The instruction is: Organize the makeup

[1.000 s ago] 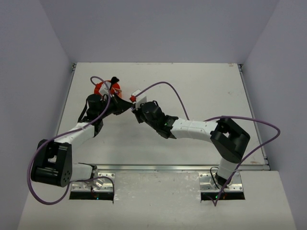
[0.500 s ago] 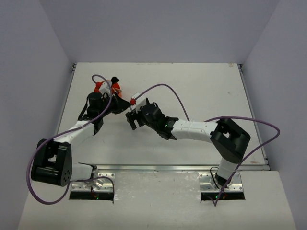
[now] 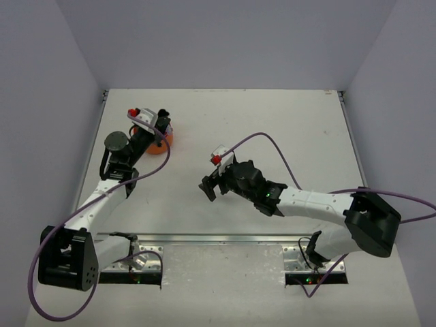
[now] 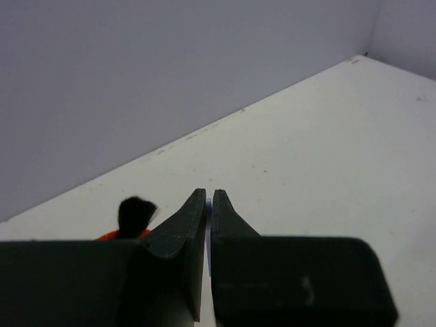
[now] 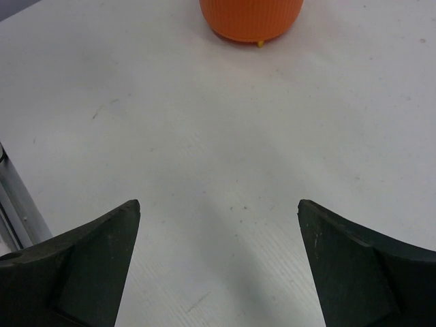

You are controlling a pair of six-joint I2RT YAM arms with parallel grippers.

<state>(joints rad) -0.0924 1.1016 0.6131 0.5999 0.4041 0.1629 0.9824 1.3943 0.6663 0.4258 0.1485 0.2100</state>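
Observation:
The round orange tub (image 3: 164, 145) stands at the back left of the table, with a black brush head (image 3: 163, 114) sticking up out of it. My left gripper (image 3: 155, 128) hovers over the tub. In the left wrist view this gripper (image 4: 209, 194) is shut, with a thin lilac sliver of makeup pinched between its fingers. The brush head (image 4: 135, 214) and a bit of orange rim (image 4: 122, 235) show just left of them. My right gripper (image 3: 210, 185) is open and empty over bare table at the middle. It (image 5: 218, 204) faces the tub (image 5: 251, 17), well short of it.
Grey walls close in the white table (image 3: 286, 129) at the back and on both sides. A metal rail (image 5: 17, 211) runs along the near edge. Purple cables loop over both arms.
The two grippers were touching beside the tub. The right gripper opened and pulled back to the right and nearer. The left arm swung left and brought its shut gripper over the tub.

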